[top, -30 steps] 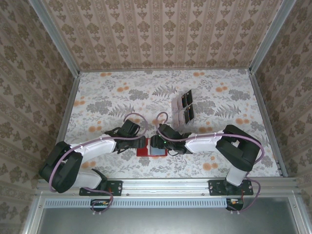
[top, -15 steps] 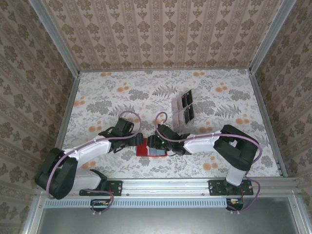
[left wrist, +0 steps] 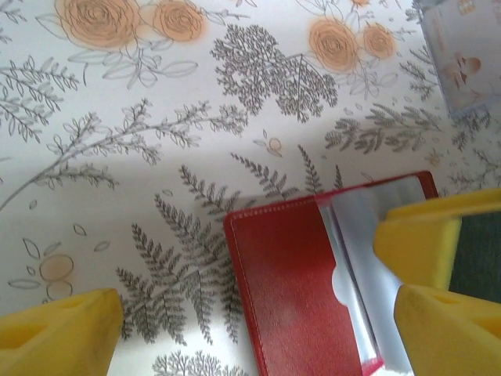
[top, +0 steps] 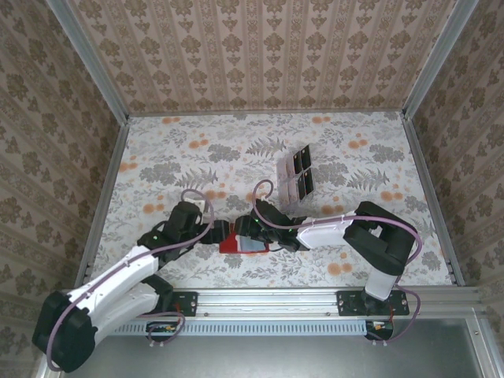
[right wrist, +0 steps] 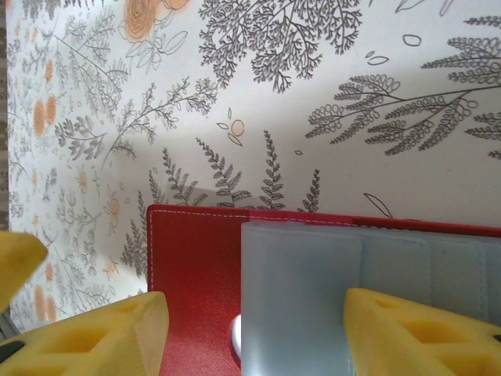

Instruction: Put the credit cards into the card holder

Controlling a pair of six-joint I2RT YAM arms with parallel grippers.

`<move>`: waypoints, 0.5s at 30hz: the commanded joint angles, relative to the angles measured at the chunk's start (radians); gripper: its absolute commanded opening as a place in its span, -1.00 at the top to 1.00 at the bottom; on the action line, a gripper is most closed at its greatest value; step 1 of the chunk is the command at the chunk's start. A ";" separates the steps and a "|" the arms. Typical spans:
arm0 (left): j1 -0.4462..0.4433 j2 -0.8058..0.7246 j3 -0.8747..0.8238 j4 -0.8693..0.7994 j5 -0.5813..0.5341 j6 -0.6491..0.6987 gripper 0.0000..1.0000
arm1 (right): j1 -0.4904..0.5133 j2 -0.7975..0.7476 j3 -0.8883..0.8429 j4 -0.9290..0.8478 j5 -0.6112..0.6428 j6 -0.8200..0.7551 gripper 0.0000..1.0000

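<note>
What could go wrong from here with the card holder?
The left end effector and right end effector, both open, crowd the red card holder; they could collide. The holder lies loose and unheld, so a nudge might slide it or flip it shut. The credit cards sit in the rack; none is gripped.

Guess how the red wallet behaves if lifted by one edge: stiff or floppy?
Probably floppy at the fold: the card holder lies opened flat, so a lifted half would likely hinge. Its pale inner pocket looks glossy, so it may be slippery to grip. Thin and flat on the table, it should slide rather than tip if pushed.
</note>
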 commanded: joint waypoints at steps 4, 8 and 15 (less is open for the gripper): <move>-0.057 -0.072 -0.066 -0.002 -0.004 -0.053 -0.84 | 0.009 0.043 -0.038 0.046 -0.030 0.079 -0.27; -0.100 -0.041 -0.064 0.051 -0.010 -0.050 -0.84 | 0.009 0.045 -0.046 0.065 -0.032 0.102 -0.28; -0.181 0.016 -0.049 0.108 -0.049 -0.047 -0.84 | 0.009 0.050 -0.047 0.087 -0.035 0.142 -0.28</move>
